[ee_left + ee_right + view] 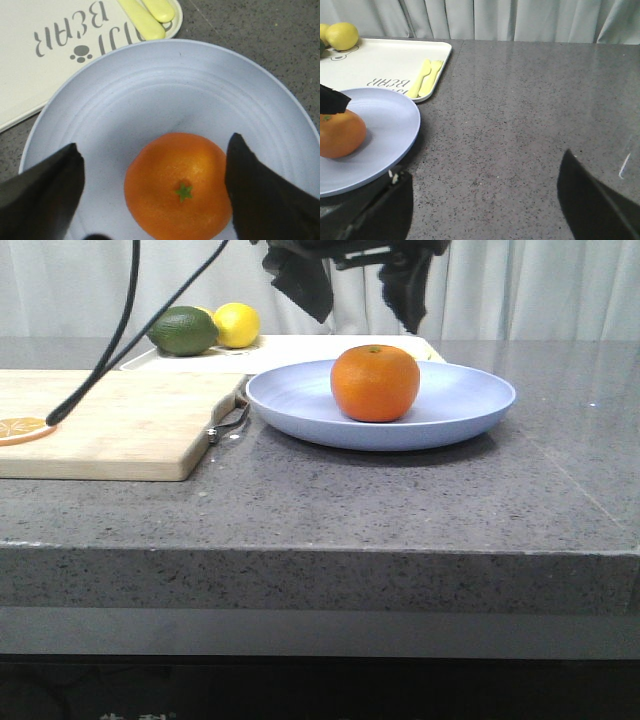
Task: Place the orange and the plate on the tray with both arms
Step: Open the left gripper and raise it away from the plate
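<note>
Grey speckled stone runs from the near counter edge to the plate, which sits on bare counter just right of the wooden board and just in front of the tray. The orange rests inside the plate, a little left of its centre, stem up. Above it hangs the left gripper, jaws spread wide and holding nothing; in its wrist view the two dark fingers flank the fruit with a clear gap on the left only. The right gripper is likewise parted and empty, higher up over bare counter to the right of the plate.

To do this step well, I judge the left arm should drop straight down, keeping the stem centred between its fingers, and close gently at the widest girth so the round fruit does not squirt out or roll across the shallow dish.

Further back, a lime and a lemon lie at the tray's far left, and pale yellow cutlery at its near right corner.

Most of the tray shows behind the plate in the front view. The right gripper does not show there.
</note>
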Controlling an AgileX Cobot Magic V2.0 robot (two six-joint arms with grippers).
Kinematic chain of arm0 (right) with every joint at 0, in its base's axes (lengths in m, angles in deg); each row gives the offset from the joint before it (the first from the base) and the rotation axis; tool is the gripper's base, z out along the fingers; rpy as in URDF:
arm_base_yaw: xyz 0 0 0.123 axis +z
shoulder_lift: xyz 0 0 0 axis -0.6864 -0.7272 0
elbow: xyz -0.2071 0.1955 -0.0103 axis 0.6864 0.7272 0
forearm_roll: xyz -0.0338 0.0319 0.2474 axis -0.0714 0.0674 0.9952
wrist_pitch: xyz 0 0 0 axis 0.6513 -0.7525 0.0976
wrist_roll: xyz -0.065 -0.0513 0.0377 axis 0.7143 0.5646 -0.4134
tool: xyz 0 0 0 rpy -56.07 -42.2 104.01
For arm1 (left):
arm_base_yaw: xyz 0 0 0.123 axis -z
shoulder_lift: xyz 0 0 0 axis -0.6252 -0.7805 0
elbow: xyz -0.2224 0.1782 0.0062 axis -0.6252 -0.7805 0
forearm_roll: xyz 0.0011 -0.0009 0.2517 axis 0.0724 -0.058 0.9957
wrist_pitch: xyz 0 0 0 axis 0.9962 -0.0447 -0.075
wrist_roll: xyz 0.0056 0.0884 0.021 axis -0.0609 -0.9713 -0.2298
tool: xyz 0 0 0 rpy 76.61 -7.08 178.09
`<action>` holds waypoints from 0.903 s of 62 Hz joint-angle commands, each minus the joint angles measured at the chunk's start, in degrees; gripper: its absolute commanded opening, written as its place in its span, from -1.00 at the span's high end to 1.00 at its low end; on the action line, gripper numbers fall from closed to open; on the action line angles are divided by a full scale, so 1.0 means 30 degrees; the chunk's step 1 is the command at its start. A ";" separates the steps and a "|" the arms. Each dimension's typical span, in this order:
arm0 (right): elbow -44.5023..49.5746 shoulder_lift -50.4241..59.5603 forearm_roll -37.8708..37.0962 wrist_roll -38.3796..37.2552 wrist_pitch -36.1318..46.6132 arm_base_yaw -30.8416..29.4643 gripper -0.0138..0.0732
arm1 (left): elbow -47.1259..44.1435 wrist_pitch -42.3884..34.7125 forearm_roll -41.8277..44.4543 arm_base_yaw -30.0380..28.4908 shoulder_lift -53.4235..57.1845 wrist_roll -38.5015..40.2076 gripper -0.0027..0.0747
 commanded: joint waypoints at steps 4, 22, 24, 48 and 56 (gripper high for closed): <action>-0.0664 -0.0149 0.0033 0.0158 0.1387 0.0014 -0.70 | 0.1151 0.0143 0.0344 0.0120 0.1200 0.0015 0.15; -0.0664 -0.0149 0.0033 0.0158 0.1387 0.0014 -0.70 | 0.1186 0.1377 0.0394 0.0120 0.1316 -0.0022 0.98; -0.0664 -0.0149 0.0033 0.0158 0.1387 0.0014 -0.70 | 0.1186 0.1479 0.0601 0.0120 0.1390 -0.0022 0.98; -0.0664 -0.0149 0.0033 0.0158 0.1387 0.0014 -0.70 | 0.0583 0.4584 0.1297 -0.2457 0.3875 0.0068 0.98; -0.0664 -0.0149 0.0033 0.0158 0.1406 0.0014 -0.70 | -0.1730 0.3845 0.0728 -0.4213 0.5898 0.0068 0.98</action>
